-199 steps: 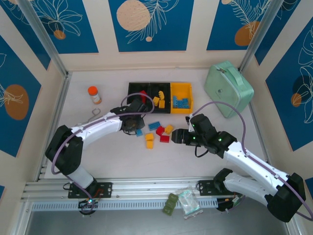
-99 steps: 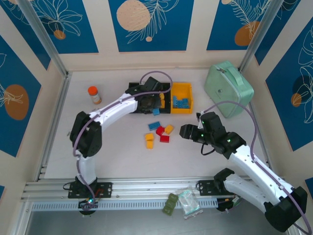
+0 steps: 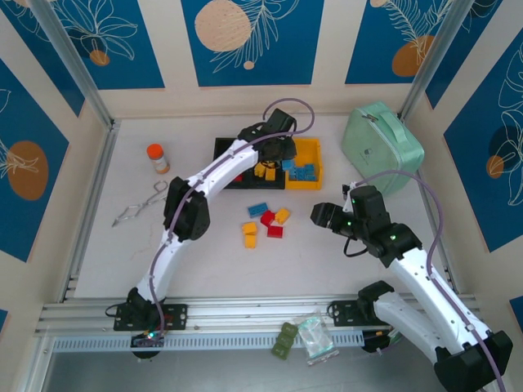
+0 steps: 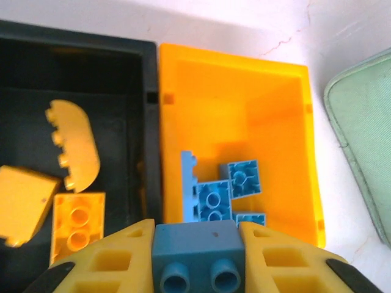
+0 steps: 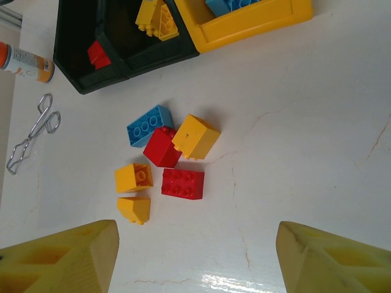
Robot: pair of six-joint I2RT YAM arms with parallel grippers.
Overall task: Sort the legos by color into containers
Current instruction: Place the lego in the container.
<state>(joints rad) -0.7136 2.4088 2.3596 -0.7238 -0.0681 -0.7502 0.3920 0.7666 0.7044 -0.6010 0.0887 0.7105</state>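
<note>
The legos [image 5: 183,182] are smooth plastic with a slight sheen; the containers [image 5: 244,25] likewise moulded plastic; the counter [image 5: 305,122] is smooth, glossy, hairline-cracked; the tongs [image 5: 33,131] bare shiny metal; the mint-green case [image 3: 381,147] looks matt.

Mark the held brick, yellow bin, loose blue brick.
held brick [image 4: 195,242]: left wrist view, top face.
yellow bin [image 4: 226,116]: left wrist view, bare inside.
loose blue brick [image 5: 149,125]: right wrist view, studded face.

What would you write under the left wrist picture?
Left claw holds a blue lego near the yellow bin with blue legos inside.
</note>
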